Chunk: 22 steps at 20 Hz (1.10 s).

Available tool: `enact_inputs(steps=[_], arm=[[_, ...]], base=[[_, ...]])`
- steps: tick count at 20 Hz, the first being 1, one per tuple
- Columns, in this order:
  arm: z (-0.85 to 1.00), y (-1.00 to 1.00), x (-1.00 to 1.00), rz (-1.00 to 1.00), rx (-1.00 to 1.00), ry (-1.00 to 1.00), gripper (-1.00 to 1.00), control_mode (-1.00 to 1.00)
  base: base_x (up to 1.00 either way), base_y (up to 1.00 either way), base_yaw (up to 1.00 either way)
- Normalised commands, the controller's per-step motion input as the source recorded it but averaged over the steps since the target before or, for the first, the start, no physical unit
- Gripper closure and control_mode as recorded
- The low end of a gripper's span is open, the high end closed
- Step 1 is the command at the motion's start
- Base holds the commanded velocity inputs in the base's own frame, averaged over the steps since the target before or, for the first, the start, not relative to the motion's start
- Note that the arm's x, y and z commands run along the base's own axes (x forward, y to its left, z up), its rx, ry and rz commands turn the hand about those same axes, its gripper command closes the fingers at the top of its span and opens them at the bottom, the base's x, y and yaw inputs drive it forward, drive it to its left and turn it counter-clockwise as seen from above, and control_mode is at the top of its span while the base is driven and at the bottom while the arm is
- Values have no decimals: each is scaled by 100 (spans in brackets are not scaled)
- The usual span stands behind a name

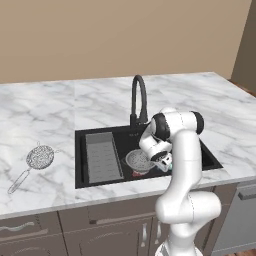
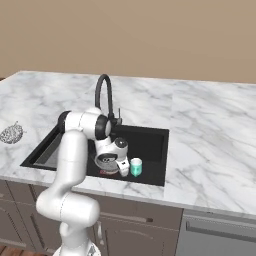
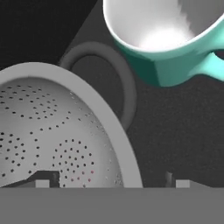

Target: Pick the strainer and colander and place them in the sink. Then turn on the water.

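Note:
The colander [image 1: 139,160] [image 2: 106,161] sits upright on the floor of the black sink [image 1: 100,132] [image 2: 150,142]. In the hand view the colander's [image 3: 48,131] rim runs between the fingertips [image 3: 43,179], one inside the bowl and one outside. My gripper [image 3: 111,181] [image 1: 161,159] hangs low over that rim, open and holding nothing. The strainer [image 1: 40,156] [image 2: 11,133] lies on the marble counter left of the sink, handle toward the front edge. The black arched faucet [image 1: 139,97] [image 2: 103,95] stands behind the basin; no water shows at its spout.
A teal mug [image 3: 166,39] [image 2: 135,166] stands in the sink right beside the colander and the hand. A grey ribbed rack [image 1: 102,156] fills the basin's left end. The colander's loop handle points toward the mug.

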Motion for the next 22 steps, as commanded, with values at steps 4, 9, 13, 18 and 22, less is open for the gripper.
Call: enact_inputs(steps=[4, 9, 13, 18, 22], arm=[[43, 0, -5, 0, 0, 0, -100, -100], [42, -2, -17, 0, -3, -3, -100, -100], [46, -2, -16, 0, -1, -1, -100, -100], [50, -4, -28, 1, -1, -4, -100, -100], [51, 0, -39, 2, -3, -6, -100, -100]], base=[[0, 0, 0], [0, 0, 0], [0, 0, 0], [0, 0, 0], [0, 0, 0]])
